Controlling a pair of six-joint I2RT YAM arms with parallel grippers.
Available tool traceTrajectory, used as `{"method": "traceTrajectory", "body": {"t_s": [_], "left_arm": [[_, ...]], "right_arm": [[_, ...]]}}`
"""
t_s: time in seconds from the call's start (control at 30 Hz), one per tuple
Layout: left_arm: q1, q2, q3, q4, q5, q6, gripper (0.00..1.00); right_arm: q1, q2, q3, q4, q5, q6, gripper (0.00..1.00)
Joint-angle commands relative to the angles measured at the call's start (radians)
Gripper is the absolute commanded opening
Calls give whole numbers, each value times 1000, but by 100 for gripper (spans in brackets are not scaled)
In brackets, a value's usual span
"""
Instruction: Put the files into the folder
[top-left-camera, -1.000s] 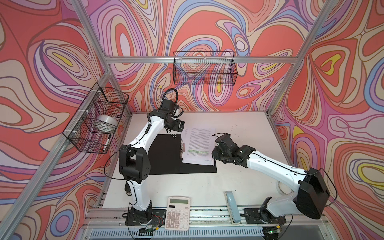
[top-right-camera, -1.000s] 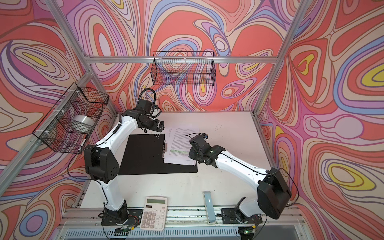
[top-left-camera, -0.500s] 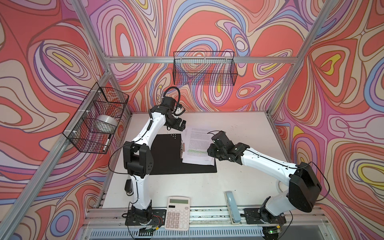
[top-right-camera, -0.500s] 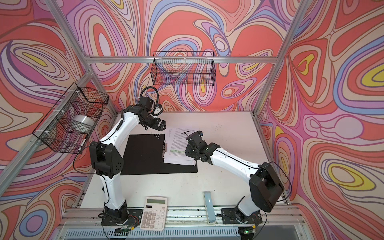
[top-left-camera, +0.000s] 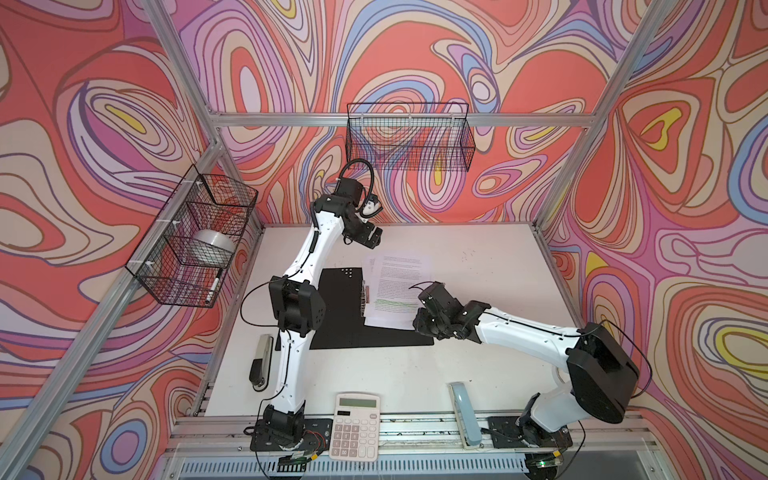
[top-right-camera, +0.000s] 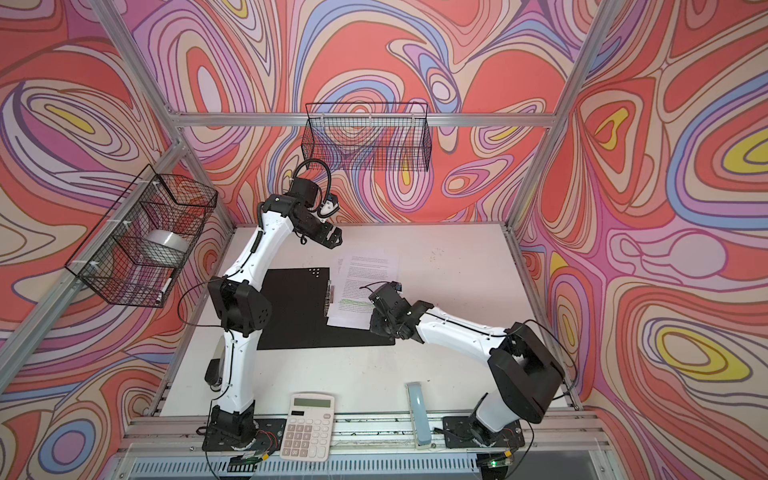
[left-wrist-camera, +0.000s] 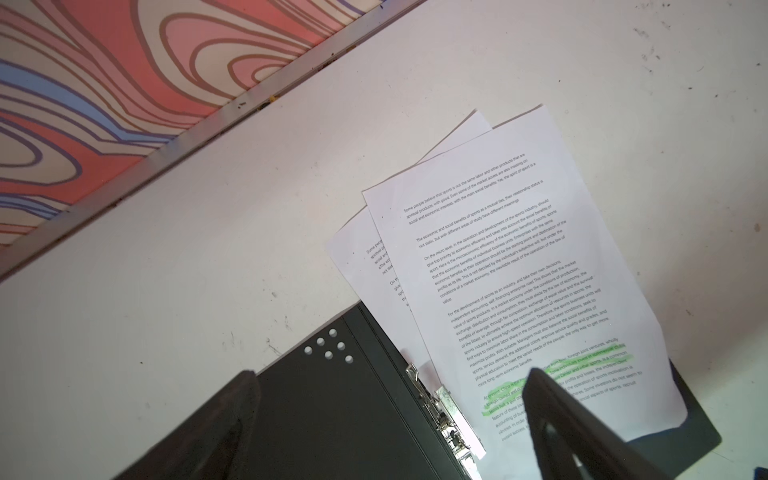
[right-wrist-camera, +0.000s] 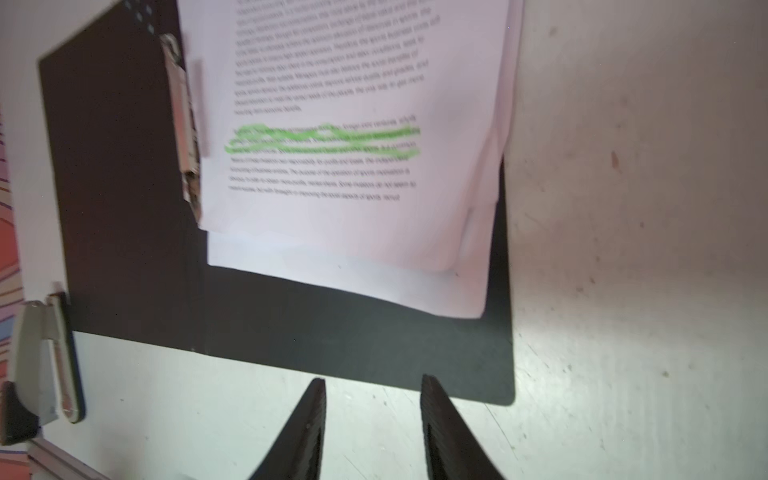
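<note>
White tabletop (top-left-camera: 478, 257) at frame centre carries your limp, slippery files (top-left-camera: 395, 286), half across the open black folder (top-left-camera: 340, 311); with left gripper (left-wrist-camera: 392, 374) wide and right gripper (right-wrist-camera: 372, 378) narrowly parted, empty, pinch the seemingly curled lower-right corner.

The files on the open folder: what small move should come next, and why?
Probably the right tool should press the files at their near corner and draw them frontward. They lie fanned on the folder, beside its metal clip, but overhang its far edge. The tool hovers open and empty near that corner.
</note>
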Motion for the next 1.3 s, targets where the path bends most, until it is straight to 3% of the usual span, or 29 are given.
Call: {"method": "traceTrajectory", "body": {"t_s": [0.0, 0.13, 0.27, 0.37, 0.5, 0.63, 0.7, 0.83, 0.93, 1.27], "left_arm": [[-28, 19, 9, 37, -100, 62, 100], [-25, 46, -33, 161, -185, 0, 100], [-24, 113, -12, 153, -86, -11, 100], [-25, 142, -21, 124, -47, -43, 100], [-22, 130, -76, 96, -77, -131, 100], [-5, 67, -202, 118, -17, -221, 100], [-1, 50, -249, 109, 27, -238, 100], [4, 39, -307, 105, 9, -249, 100], [20, 35, -311, 81, -12, -273, 100], [59, 31, -349, 156, 154, -280, 100]], "right_arm": [[22, -24, 17, -16, -1, -23, 39], [59, 6, 53, -32, 34, -45, 39], [59, 5, 86, -86, 147, -7, 40], [24, -8, 101, -101, 170, 15, 41], [-108, -25, 88, -39, 47, 9, 42], [-268, 16, 97, 59, -152, -16, 44], [-314, 59, 139, 54, -180, -60, 44], [-409, 159, 206, 72, -264, -95, 45], [-439, 211, 251, 83, -276, -116, 45], [-449, 392, 380, 31, -285, -170, 45]]}}
